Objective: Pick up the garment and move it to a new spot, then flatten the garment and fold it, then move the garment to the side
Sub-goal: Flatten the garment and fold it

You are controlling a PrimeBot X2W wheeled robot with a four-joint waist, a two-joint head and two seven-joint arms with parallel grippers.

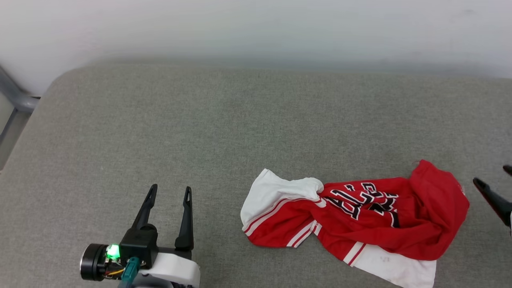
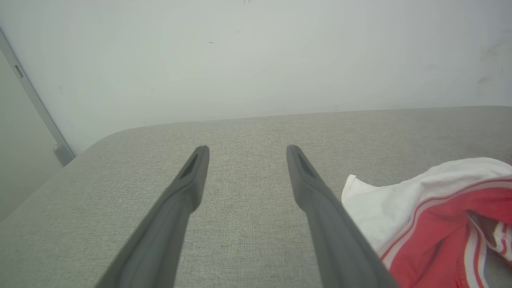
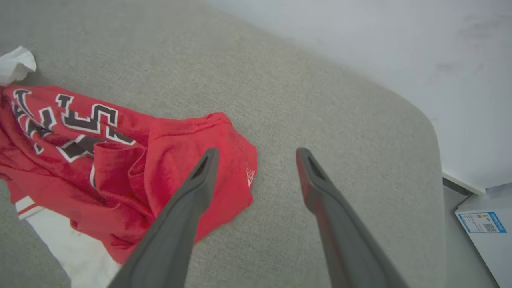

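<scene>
- L gripper [image 1: 171, 187] sits nearest, at the head view's lower left. Both fingers are spread wide w/ nothing between them, and a green light glows on its wrist.
- In the L wrist view the same gripper [image 2: 247, 148] points along bare bench fabric toward the wall. The jersey's [image 2: 420, 212] white sleeve lies just beside its R finger; can't tell if they touch.
- Jersey [image 1: 360, 212] lies crumpled on the grey bench [image 1: 200, 120], right of centre and toward the near edge.
  - It's bunched lengthwise: white sleeve w/ striped trim at the L end, a red fold heaped at the R end.
  - A second white panel sticks out at the near-right.
  - Black lettering w/ white outline faces up but is creased, so it's not readable.
- R gripper [image 1: 491, 174] is at the R edge, near the jersey's red end w/ a gap of bench between.
- In the R wrist view that gripper [image 3: 257, 151] has its fingers wide apart and holds nothing. One finger crosses over the jersey's [image 3: 120, 160] red edge in that view; contact unclear.
- White wall [image 1: 256, 28] runs behind the bench.
- Grey metal frame [image 1: 16, 100] stands at the far L.
- Paper w/ blue label [image 3: 480, 224] lies past the bench's R corner.
</scene>
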